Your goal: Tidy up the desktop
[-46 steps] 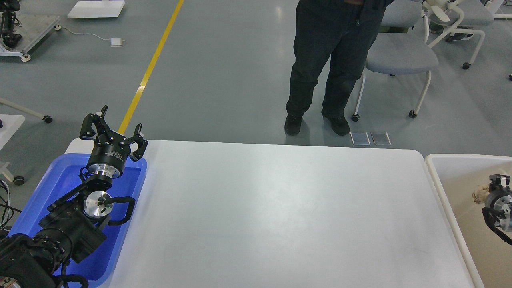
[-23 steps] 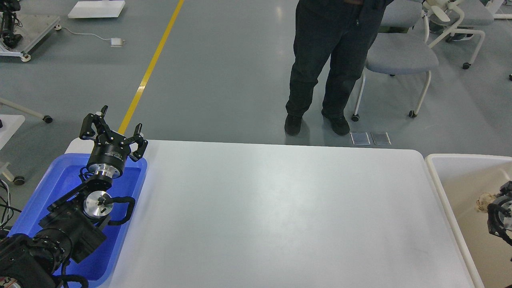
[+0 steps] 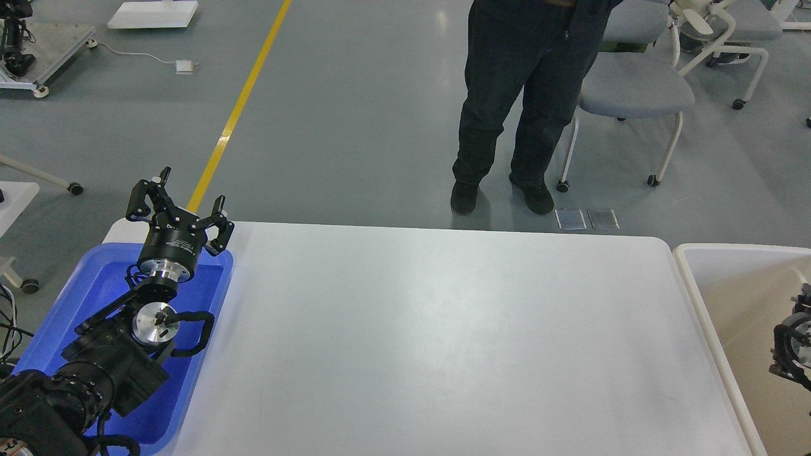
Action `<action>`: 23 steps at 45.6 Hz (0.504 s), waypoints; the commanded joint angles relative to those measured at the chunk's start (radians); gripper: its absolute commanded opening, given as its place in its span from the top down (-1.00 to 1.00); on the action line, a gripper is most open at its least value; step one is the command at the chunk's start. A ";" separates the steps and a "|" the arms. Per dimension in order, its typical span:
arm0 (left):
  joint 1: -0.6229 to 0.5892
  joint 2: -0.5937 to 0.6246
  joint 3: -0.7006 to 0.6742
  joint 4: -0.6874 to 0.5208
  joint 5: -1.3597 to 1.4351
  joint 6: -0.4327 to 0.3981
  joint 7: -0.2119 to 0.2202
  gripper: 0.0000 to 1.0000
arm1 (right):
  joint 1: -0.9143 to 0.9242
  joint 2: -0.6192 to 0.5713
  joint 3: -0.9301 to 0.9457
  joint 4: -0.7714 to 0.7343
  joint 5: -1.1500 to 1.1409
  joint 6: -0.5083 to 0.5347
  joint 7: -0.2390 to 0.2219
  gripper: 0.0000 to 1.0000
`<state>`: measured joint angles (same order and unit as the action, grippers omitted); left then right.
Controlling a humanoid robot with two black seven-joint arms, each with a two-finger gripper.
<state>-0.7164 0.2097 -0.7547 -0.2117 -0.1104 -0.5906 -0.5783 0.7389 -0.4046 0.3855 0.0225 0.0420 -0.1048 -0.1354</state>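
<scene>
White desktop (image 3: 443, 342) | left tool (image 3: 180, 206) spread, above its far-left corner

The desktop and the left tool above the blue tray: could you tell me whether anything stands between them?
Nothing visible does. The left tool is open above the far end of the blue tray, right beside the desktop, and no object shows on the white surface between them. The tray's rim is all that lies beneath its path.

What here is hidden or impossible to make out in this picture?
- Right end effector: head view, cut by the right edge, fingers unreadable.
- Blue tray floor: head view, mostly covered by the left arm.
- Beige tub: head view, cropped at the right.
- Person: head view, cut above the waist.
</scene>
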 commanded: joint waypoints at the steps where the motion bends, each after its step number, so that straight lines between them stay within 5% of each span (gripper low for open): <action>1: 0.000 0.000 0.000 0.000 0.000 0.000 0.000 -1.00 | 0.014 0.001 0.018 0.004 0.004 0.002 0.008 -1.00; 13: 0.000 0.000 0.000 0.000 0.000 0.000 0.000 -1.00 | 0.126 -0.025 0.251 0.025 0.012 0.025 0.034 -1.00; 23: 0.000 0.000 0.000 0.000 0.000 0.000 0.000 -1.00 | 0.158 -0.056 0.404 0.189 0.081 0.100 0.034 -1.00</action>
<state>-0.7164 0.2101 -0.7547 -0.2117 -0.1104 -0.5906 -0.5783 0.8508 -0.4329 0.6260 0.0834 0.0647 -0.0667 -0.1066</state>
